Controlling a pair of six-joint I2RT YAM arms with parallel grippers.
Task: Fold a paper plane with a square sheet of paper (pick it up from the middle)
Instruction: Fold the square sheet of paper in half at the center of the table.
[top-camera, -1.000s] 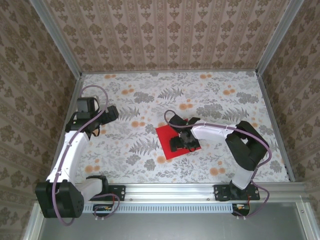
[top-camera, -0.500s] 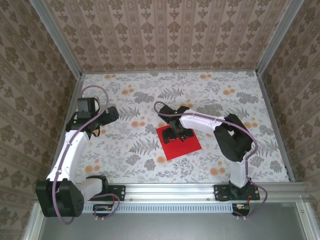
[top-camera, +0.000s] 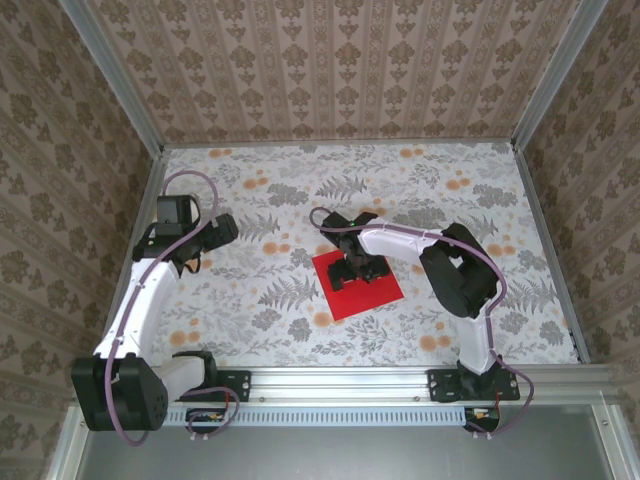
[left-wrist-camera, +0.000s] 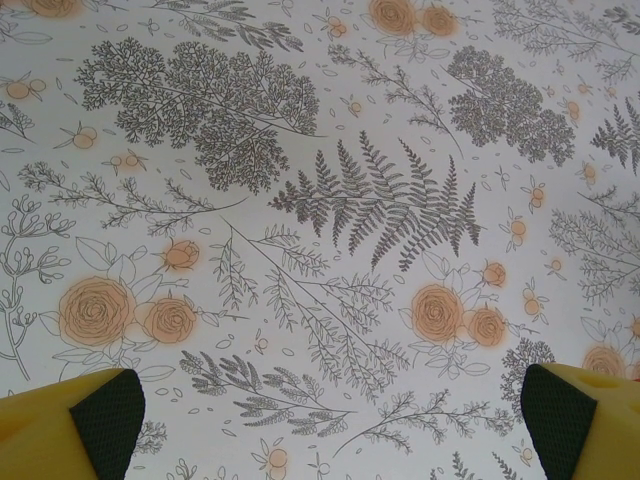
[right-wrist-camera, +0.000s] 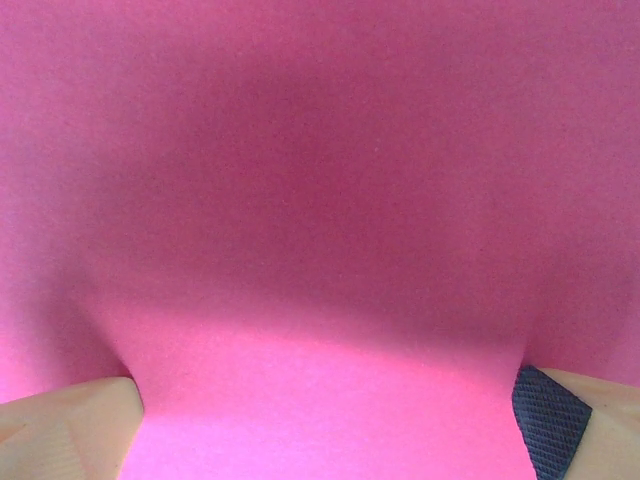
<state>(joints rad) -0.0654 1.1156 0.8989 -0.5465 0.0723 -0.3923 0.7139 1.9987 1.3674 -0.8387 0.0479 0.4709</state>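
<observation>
The square sheet of paper (top-camera: 372, 294) is seen lying flat on the surface (top-camera: 270, 300), a little right of the middle. It is bright red, and one corner is turned toward the near edge. No fold can be made out in it.

The right hand (top-camera: 355, 268) is placed over the far part of the sheet, pointing down at it. In the right wrist view the red paper (right-wrist-camera: 320, 200) is seen very close, with a dark shadow across its upper part. The right hand (right-wrist-camera: 320, 435) is spread wide there, and its fingertips (right-wrist-camera: 60, 430) are seen at the two bottom corners, with paper between them. Nothing is held. The tips are touching the sheet.

The left hand (top-camera: 222, 230) is found well apart from the paper, over the left side of the surface. In its own view the left hand (left-wrist-camera: 325, 430) is spread wide too, and its yellow fingers (left-wrist-camera: 95, 420) are empty above printed ferns and orange roses.
</observation>
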